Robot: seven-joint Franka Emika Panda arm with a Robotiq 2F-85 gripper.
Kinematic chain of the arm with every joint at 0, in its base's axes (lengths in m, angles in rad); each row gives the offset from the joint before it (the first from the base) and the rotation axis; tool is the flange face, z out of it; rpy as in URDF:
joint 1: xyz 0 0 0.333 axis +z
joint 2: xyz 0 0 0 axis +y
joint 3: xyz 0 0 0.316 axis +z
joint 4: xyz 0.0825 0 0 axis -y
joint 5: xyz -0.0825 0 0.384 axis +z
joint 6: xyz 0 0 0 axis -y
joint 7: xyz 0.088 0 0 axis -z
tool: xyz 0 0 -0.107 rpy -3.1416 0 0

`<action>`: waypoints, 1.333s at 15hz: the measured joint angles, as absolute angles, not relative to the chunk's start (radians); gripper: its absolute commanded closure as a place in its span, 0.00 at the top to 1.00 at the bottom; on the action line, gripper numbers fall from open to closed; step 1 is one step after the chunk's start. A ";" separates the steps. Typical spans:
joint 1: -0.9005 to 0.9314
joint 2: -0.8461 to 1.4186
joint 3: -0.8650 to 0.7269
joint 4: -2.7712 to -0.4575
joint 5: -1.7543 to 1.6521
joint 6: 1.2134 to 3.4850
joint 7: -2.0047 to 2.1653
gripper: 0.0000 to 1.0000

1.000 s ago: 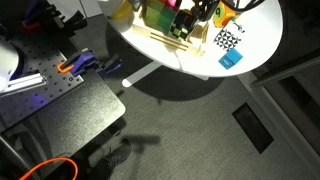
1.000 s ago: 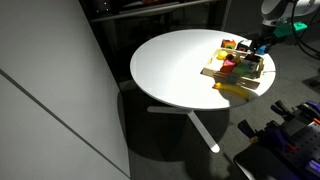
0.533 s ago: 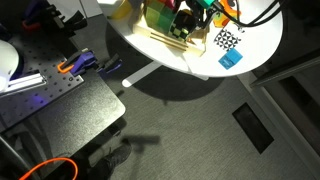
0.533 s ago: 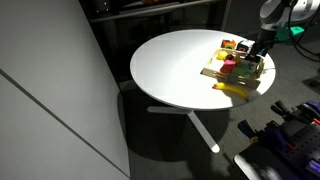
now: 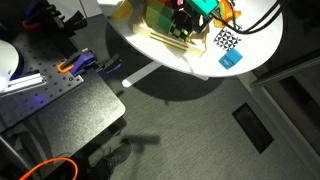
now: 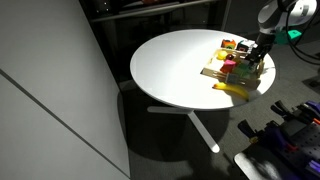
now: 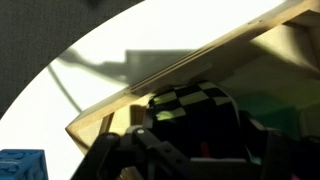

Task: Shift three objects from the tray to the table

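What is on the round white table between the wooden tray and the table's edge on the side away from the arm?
Nothing. That stretch of the table is bare white top, from the tray across to the rim, as an exterior view shows.

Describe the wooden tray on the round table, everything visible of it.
The tray is a shallow rectangle of pale wood with a thin raised rim, its corner seen close in the wrist view. It lies flat on the white round table, towards one edge. Small bright toy pieces, pink, green, red and yellow, sit in it. The gripper hangs over it; whether it touches the tray cannot be told.
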State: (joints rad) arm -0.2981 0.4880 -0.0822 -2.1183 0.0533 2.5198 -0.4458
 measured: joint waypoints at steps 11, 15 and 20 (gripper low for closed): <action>-0.272 0.424 -0.083 -2.123 0.047 2.523 -0.377 0.05; -0.234 0.351 -0.077 -2.152 0.047 2.522 -0.353 0.06; -0.194 0.277 -0.039 -2.201 0.055 2.525 -0.352 0.06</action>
